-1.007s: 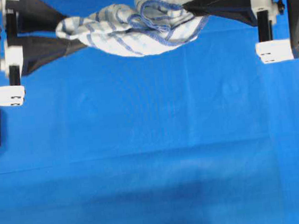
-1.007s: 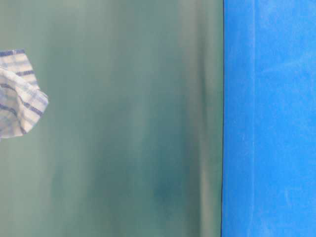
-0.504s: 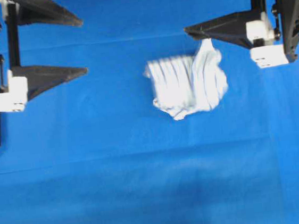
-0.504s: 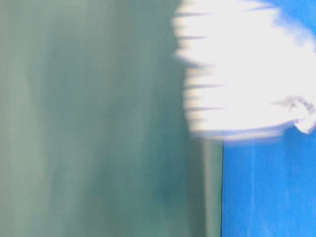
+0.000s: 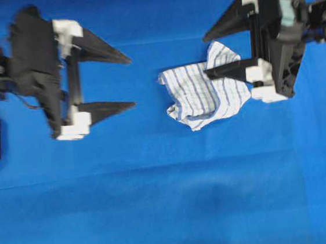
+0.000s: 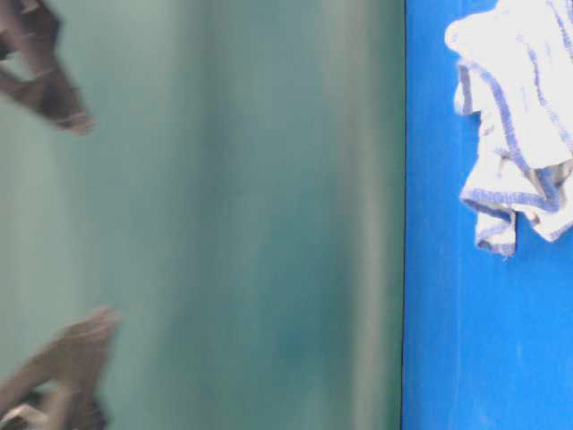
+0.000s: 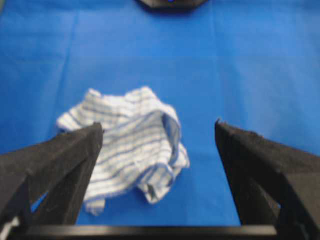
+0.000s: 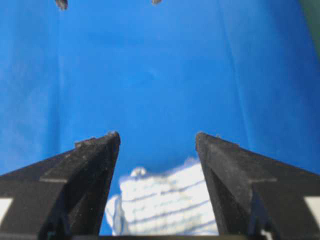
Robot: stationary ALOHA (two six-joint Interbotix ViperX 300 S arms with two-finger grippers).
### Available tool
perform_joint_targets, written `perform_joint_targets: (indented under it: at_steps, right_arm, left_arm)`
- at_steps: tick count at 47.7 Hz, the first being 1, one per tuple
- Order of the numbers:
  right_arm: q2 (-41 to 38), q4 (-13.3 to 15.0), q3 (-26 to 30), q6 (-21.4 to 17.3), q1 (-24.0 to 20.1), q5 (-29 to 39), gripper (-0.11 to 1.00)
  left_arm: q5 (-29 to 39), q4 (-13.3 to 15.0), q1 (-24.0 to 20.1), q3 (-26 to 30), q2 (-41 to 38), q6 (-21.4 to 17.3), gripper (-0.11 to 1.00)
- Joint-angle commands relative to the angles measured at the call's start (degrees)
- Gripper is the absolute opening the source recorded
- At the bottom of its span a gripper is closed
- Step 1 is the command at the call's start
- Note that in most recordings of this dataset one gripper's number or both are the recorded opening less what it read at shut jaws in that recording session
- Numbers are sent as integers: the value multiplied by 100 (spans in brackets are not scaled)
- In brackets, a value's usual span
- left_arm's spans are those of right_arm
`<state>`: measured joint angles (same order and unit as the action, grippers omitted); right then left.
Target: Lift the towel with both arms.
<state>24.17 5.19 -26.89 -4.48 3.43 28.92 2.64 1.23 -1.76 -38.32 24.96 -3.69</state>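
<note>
In the overhead view the left gripper (image 5: 132,81) reaches in from nine o'clock, its two pointed black fingers aimed toward three o'clock and spread wide apart with nothing between them; white plastic blocks (image 5: 73,125) sit at the finger roots. The right gripper (image 5: 205,53) comes in from three o'clock, fingers aimed toward nine o'clock, likewise spread wide and holding nothing. Its lower finger overlaps the towel (image 5: 198,98) in this view; whether it touches the cloth I cannot tell. The towel, white with thin blue stripes, lies crumpled on the blue table cover (image 5: 171,202), just right of centre toward one o'clock, well apart from the left gripper. From the left wrist camera the towel (image 7: 130,145) sits ahead of the parted fingers, toward eleven o'clock. No writing or labels can be read.
</note>
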Motion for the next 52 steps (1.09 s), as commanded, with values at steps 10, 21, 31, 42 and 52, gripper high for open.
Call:
perform_joint_targets:
  at_steps: [10,21,31,42,52]
  right_arm:
    - [53,0,-1151,-378,0,-1037,65]
    - [-123,0,-1916,-580,0,-1872,65]
    - [-580,-35,-2408,-606,0,-2391,65]
    - [-1301,-62,-2689,-606,35,-2927,65]
    - [-1740,-70,-2646,-606,35,-3006,65]
  left_arm:
    - [-932,9,9,-158,-949,-9,89]
    - [-1740,9,9,-229,-2048,-9,89]
    - [-2338,9,9,-105,-2909,0,89]
    - [-2953,18,9,79,-3762,0,89]
    - [-3050,26,-26,439,-4386,-9,87]
